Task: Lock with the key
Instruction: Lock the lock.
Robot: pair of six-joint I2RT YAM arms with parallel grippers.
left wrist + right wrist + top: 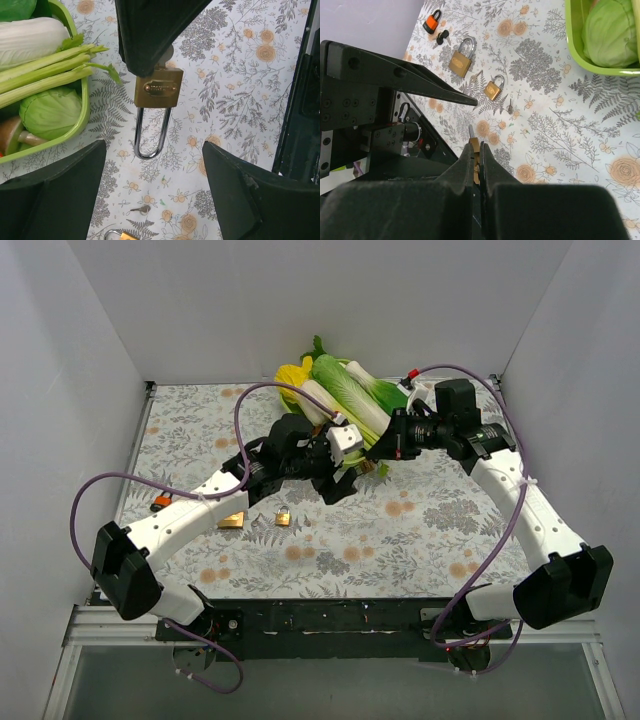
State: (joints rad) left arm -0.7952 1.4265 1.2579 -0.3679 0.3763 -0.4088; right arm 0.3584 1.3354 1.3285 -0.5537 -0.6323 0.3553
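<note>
Aloft, brass padlock [156, 89] pinched in right pincer [476, 149], between spread left pincer [154, 150]

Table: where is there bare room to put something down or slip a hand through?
Most open: the near right stretch of tablecloth, bordered by the right arm and the front edge. Also the far left corner, between the wall and the vegetable tray. Crowded: the middle, where both arms meet beside the tray, and the near left, with loose padlocks.
</note>
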